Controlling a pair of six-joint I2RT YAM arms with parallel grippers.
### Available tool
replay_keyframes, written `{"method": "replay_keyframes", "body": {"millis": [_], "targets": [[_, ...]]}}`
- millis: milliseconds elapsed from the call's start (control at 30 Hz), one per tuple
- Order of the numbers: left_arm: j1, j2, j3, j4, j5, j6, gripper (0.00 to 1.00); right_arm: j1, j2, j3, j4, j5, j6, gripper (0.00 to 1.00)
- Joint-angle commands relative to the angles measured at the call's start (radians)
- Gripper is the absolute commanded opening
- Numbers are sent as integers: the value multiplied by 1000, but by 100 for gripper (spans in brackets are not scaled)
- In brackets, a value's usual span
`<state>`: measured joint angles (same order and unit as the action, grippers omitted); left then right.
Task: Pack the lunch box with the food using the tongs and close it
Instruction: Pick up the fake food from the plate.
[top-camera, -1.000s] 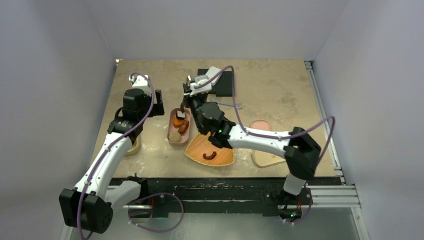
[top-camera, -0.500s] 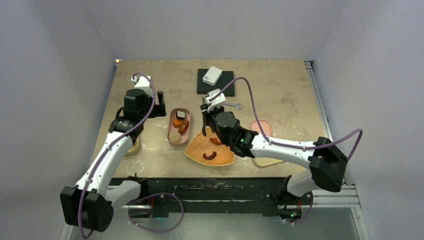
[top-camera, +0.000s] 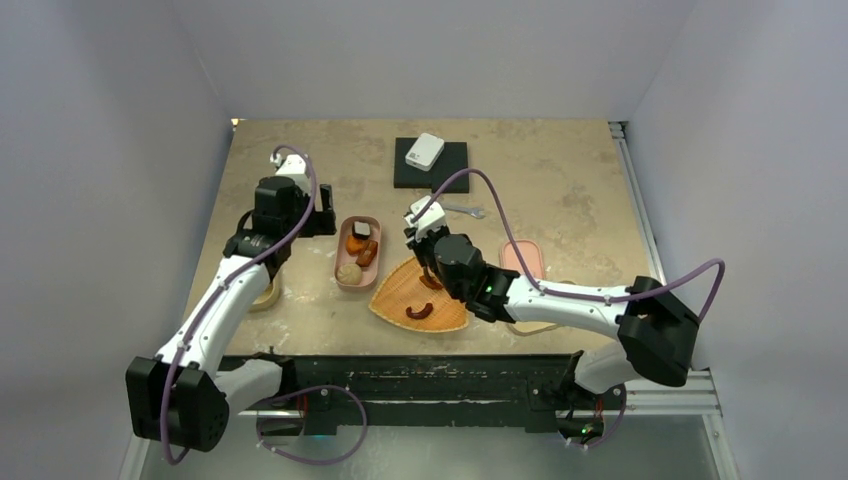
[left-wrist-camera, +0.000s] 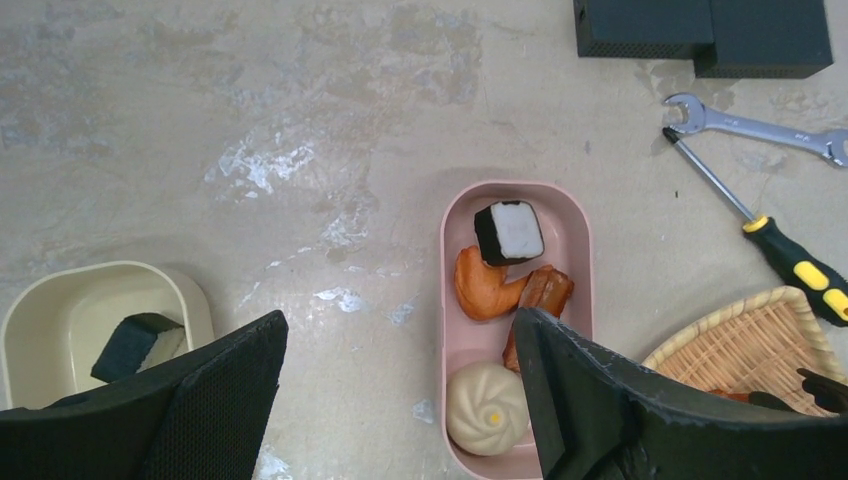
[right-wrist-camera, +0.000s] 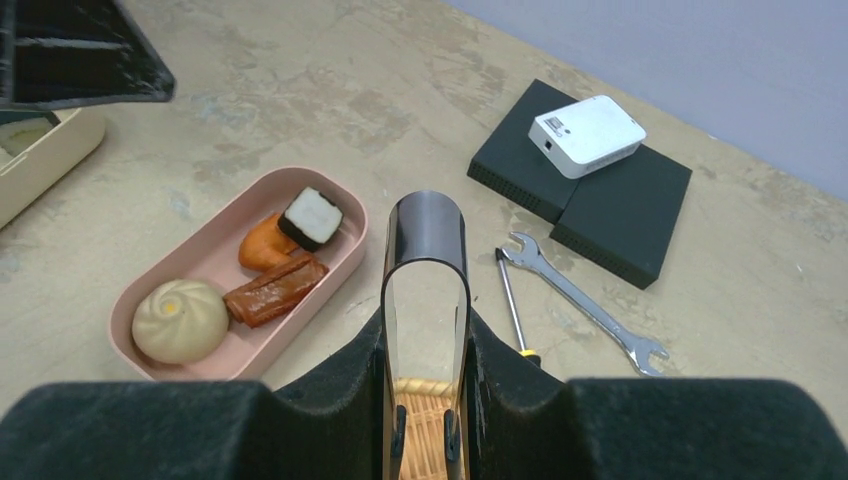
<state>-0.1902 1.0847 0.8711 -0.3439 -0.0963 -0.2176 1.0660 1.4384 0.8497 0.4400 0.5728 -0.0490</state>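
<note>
Pale grey walls (top-camera: 110, 180) on three sides, mottled beige tabletop (top-camera: 570, 190), metal rail (top-camera: 646, 230) at right

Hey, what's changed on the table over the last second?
The right gripper, still shut on the tongs, drew back from near the far end of the pink lunch box toward the robot, to above the wicker basket. The left gripper stayed open and hardly moved. The four food pieces in the lunch box lie as before.

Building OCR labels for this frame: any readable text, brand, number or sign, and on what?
None can be read.
The white box: one small dark spot on its side, too small to tell if it is print.
The wrench: no legible stamp.
The screwdriver: no lettering visible.
</note>
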Motion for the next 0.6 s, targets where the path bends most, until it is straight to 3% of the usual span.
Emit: {"method": "replay_keyframes", "body": {"millis": [0,300,567], "targets": [[29,50,16,19,37,-16,83,1,-19,-14,89,-62,-36,26],[217,168,37,-25,7,-62,83,15,-18,-41,113,-80,-37,28],[233,345,59,-106,-95,-54,81,30,-18,-74,144,-76,-43,29]]}}
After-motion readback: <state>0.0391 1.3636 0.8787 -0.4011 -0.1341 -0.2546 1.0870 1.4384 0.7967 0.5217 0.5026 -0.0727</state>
